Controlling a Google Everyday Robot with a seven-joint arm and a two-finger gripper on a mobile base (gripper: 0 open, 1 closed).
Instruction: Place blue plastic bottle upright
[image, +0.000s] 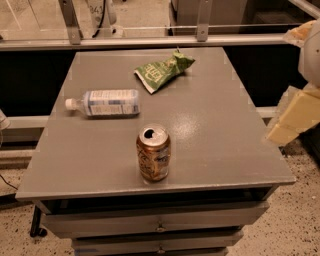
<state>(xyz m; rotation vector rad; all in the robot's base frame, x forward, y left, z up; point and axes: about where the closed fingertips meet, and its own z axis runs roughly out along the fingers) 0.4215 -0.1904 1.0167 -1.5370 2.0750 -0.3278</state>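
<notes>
The blue plastic bottle (106, 102) lies on its side on the left part of the grey table top (215, 130). Its white cap points left and its pale blue-and-white label faces up. My gripper (284, 125) is a cream-coloured shape at the right edge of the view, off the table's right side and well apart from the bottle. It holds nothing that I can see.
A bronze soda can (153, 152) stands upright near the table's front edge, its top opened. A green snack bag (162, 71) lies at the back middle. Drawers sit below the top. A metal rail runs behind the table.
</notes>
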